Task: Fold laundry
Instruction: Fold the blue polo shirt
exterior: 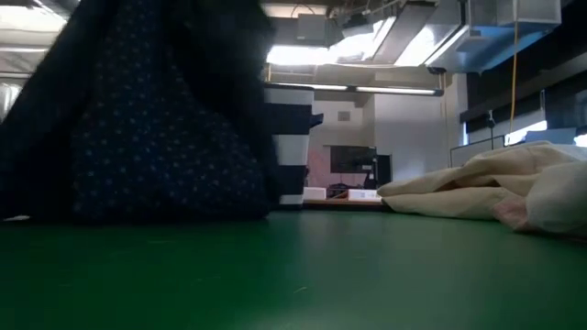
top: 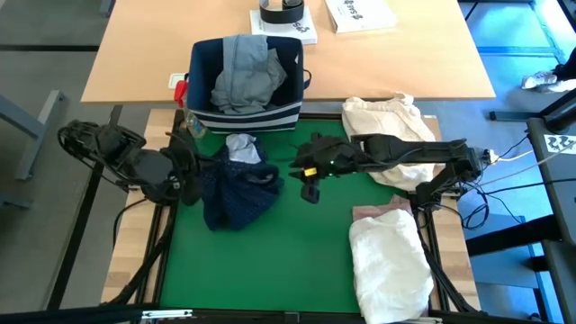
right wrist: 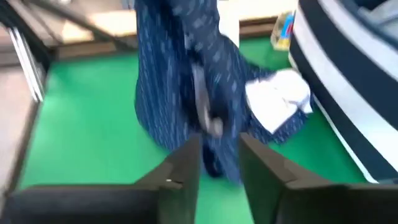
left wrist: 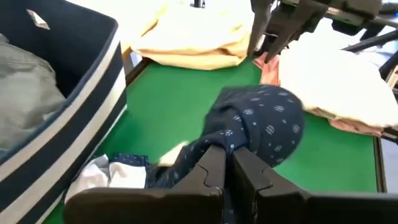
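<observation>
Overhead view: my left hand (top: pixel 191 184) sits at the left side of the green table (top: pixel 297 261), its fingers pressed together on a fold of the navy white-dotted shirt (top: pixel 236 193). The shirt hangs and bunches in a dark heap between my two arms, with a patch of white lining (top: pixel 241 147) showing at its far edge, near the bin. My right hand (top: pixel 309 189) reaches in from the right, just beside the shirt's right edge, its fingers a narrow way apart.

Left wrist view: my two dark fingers (left wrist: pixel 214 171) meet on the dotted navy cloth (left wrist: pixel 261 127), which lifts up from the table in front of them. My right arm (left wrist: pixel 280 25) shows farther off, above the pale garments.

Right wrist view: my right fingers (right wrist: pixel 183 165) stand slightly parted, and the navy shirt (right wrist: pixel 180 81) hangs between and beyond them; whether they touch the cloth I cannot tell.

The navy fabric bin with white stripes (top: pixel 245 115) stands at the far edge of the table, and the light grey jeans (top: pixel 245 74) lie crumpled inside it. The cream-beige cloth bundle (top: pixel 387 121) lies at the far right, partly under my right arm. At the near right, the white shirt (top: pixel 389 265) rests on top of the pale pink top (top: pixel 371 214), of which only an edge shows.

Low view: the navy shirt (exterior: pixel 156 137) fills the left of the picture, and the cream bundle (exterior: pixel 468 188) lies at the right.
</observation>
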